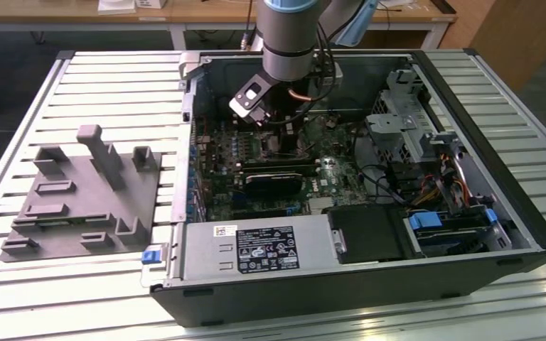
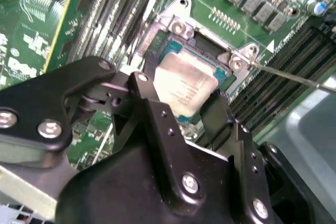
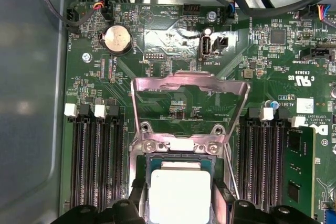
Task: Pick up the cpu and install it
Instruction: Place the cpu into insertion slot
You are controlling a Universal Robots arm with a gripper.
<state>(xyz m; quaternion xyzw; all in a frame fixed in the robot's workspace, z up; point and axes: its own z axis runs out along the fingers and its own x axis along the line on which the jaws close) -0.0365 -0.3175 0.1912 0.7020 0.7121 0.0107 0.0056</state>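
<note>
From my station, the exterior view shows the arm (image 1: 292, 35) coming down from the top centre of the frame into the open computer case (image 1: 529, 213). The case lies on its side on the slatted table (image 1: 111, 78). The gripper (image 1: 283, 133) is low over the motherboard (image 1: 254, 153), in the upper middle part of the case. On the exterior view's left, well apart from the case, the grey fixture block (image 1: 83, 192) sits on the table. The power supply (image 1: 254, 249) fills the near edge of the case.

In both wrist views I see the cpu (image 2: 185, 85) (image 3: 179, 198) lying flat with its silver top up, inside the socket (image 2: 207, 48) (image 3: 178, 157). A thin green edge shows around the cpu. The gripper (image 2: 182, 95) (image 3: 179, 193) is open around it, one black finger (image 2: 149, 90) beside one edge and the other beside the opposite edge. I cannot tell whether the cpu is fully seated or resting just above the contacts.

In the first wrist view the metal load plate (image 3: 189, 83) stands swung open, clear of the socket. The thin retention lever (image 3: 229, 174) (image 2: 294, 77) runs just beside the socket. Empty memory slots (image 3: 97, 156) flank the socket on one side, and a green memory module (image 3: 296, 166) stands in a slot on the other. A round coin battery (image 3: 116, 39) sits on the board beyond the load plate.
</note>
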